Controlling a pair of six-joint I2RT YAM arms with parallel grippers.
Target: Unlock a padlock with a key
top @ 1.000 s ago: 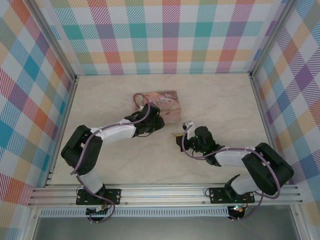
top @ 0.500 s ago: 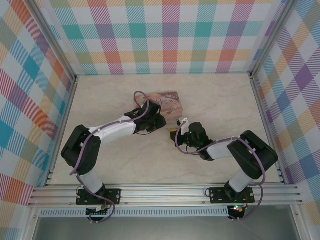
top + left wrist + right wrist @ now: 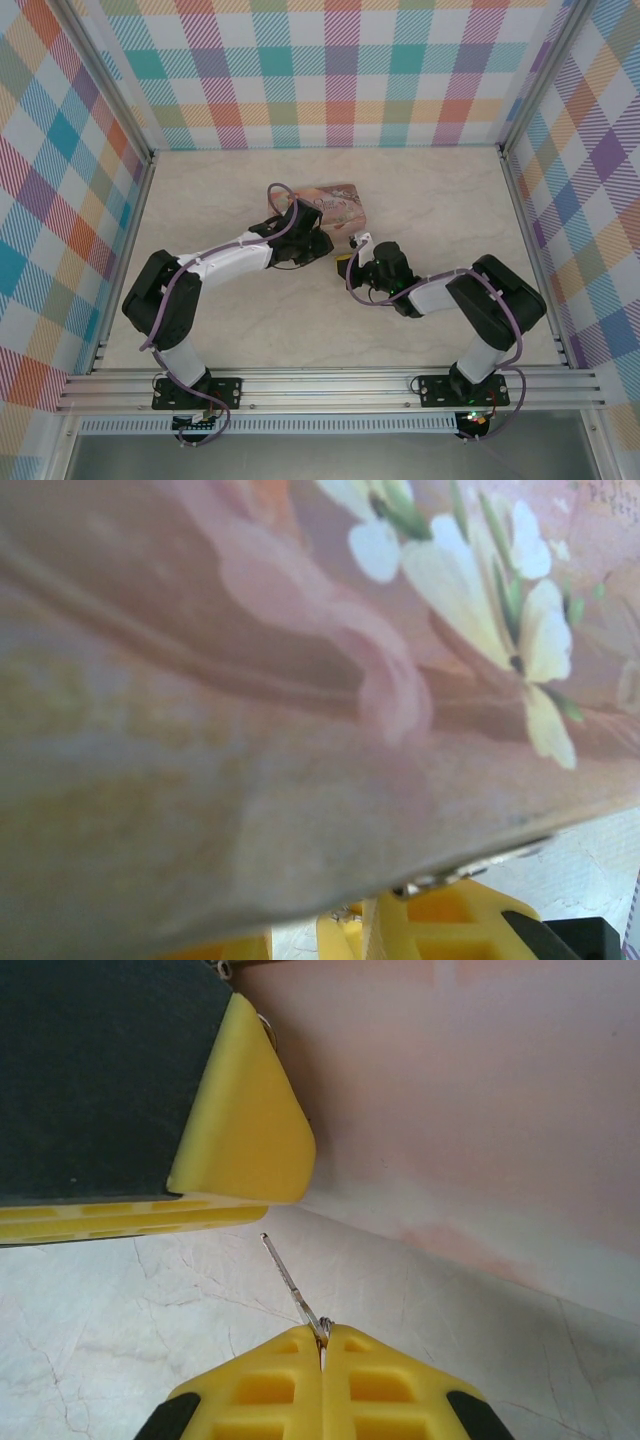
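The right gripper [image 3: 322, 1345] pinches the key [image 3: 292, 1288] between closed pads, with the blade slanting up and left over the marble table [image 3: 110, 1310]. Just past its tip, the left gripper's yellow pad [image 3: 245, 1130] presses by the pink tin [image 3: 480, 1090]; it grips something, but what cannot be told. A thin silvery loop [image 3: 268, 1028] there is likely the padlock's shackle. Clearance looks tight.

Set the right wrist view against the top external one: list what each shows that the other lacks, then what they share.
Right wrist: the key, pinched in the right gripper, tip towards a yellow finger of the left gripper. Top external: the left arm and right arm whole, the plaid walls, the pictured lid of the tin. Shared: the tin, the table, the two grippers close together.
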